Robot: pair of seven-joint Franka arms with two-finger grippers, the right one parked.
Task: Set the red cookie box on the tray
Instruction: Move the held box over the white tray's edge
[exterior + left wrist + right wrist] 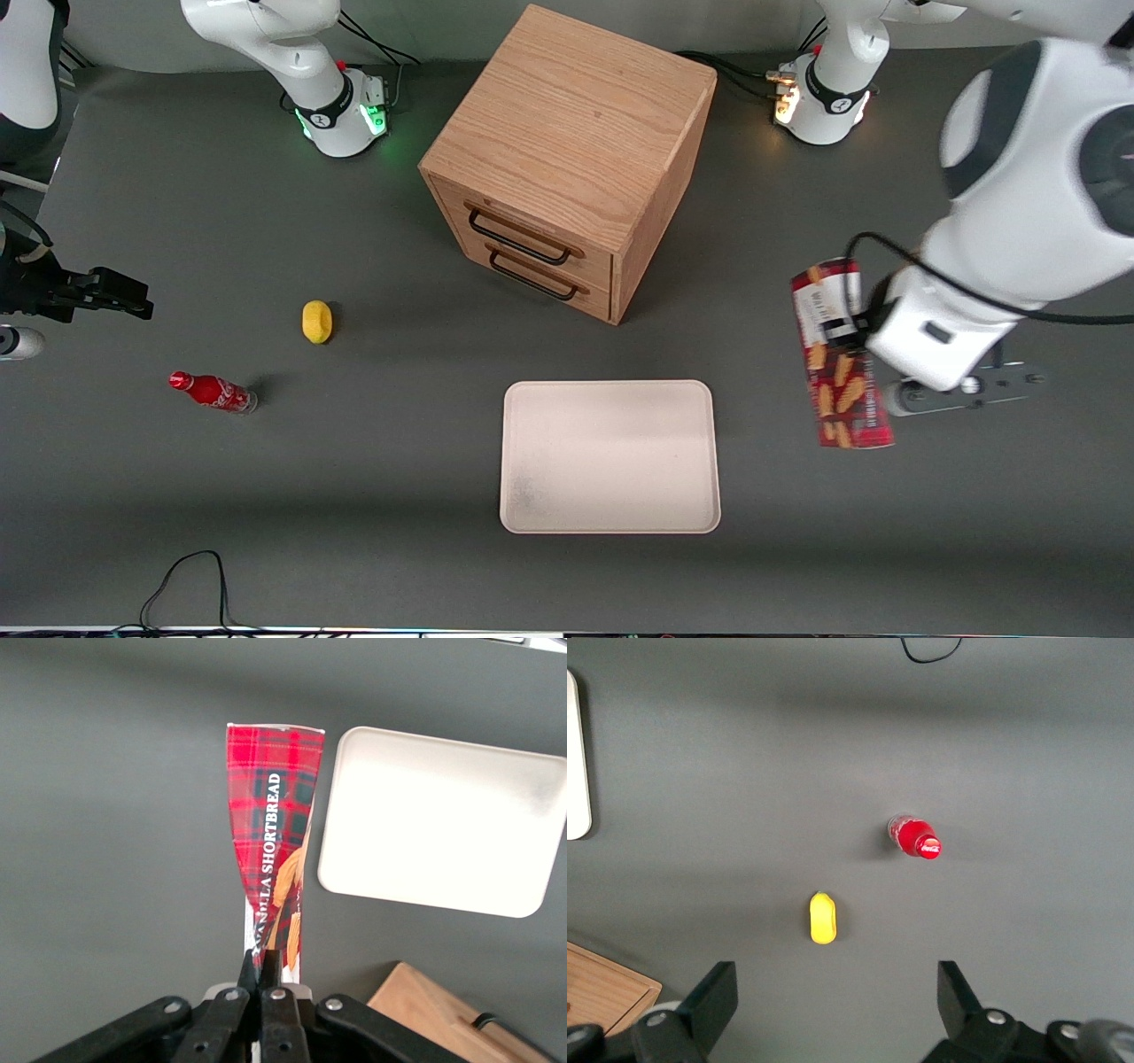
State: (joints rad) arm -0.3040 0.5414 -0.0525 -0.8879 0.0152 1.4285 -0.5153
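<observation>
Wooden 2-drawer cabinet (567,159) on the table; yellow lemon (317,321) near the cola bottle (213,392).

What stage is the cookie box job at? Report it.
Done: the gripper is shut on the red cookie box, which looks lifted off the table beside the tray. In hand: carrying it. Left: move it over the tray, which holds nothing yet, set it down and release.

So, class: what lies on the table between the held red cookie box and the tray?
Nothing: only bare grey table, seen in the front view. The gripper holds the red cookie box toward the working arm's end, beside the tray, not over it.
</observation>
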